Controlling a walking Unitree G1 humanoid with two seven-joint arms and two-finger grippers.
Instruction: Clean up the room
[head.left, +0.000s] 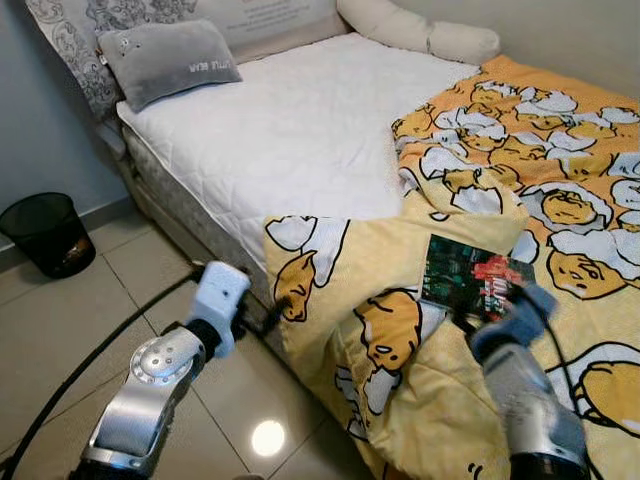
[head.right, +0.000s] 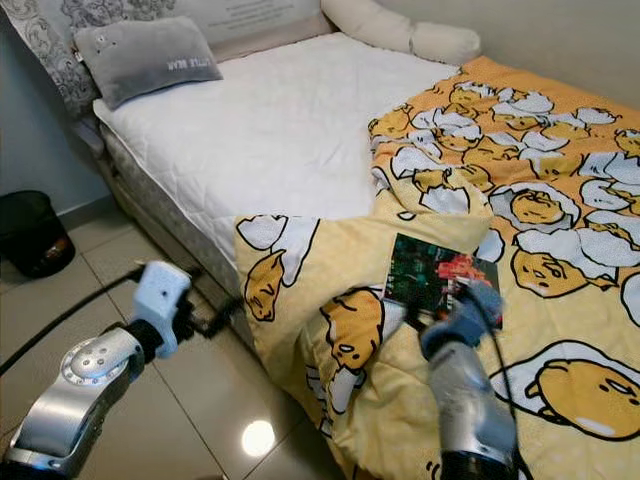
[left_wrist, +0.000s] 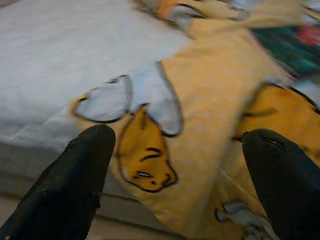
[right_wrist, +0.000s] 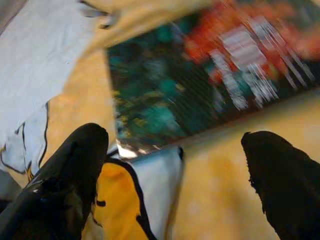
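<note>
- Far to the left on the tiled floor (head.left: 60, 320), a black mesh waste bin (head.left: 45, 232) stands against the wall, well apart from the bed (head.left: 290, 130); for a tidy-up it is the likely home for any rubbish.
- Next along, the left claw (head.left: 262, 318) hovers beside the bed's edge, its two black fingers (left_wrist: 75, 185) spread wide and holding nothing. Its wrist view looks onto the hanging corner of the yellow blanket (head.left: 400, 330), so it seems lined up on that fold, perhaps to take hold of it.
- At the head of the bed a grey pillow (head.left: 170, 58) leans against the headboard, with a cream bolster (head.left: 420, 30) along the far wall; the white mattress between them is bare.
- The blanket (printed with a cartoon egg figure) lies bunched over the right half of the bed and spills down toward the floor, which is why the room reads as untidy.
- On the blanket's rumpled middle lies a book (head.left: 472, 278) with a dark green and red cover, flat and slightly skewed.
- Furthest right, the right claw (head.left: 466, 322) sits at the book's near edge, fingers (right_wrist: 70, 175) apart and empty; whether a tip already touches the cover is hard to tell through the blur. I judge it is set to grasp the book.
</note>
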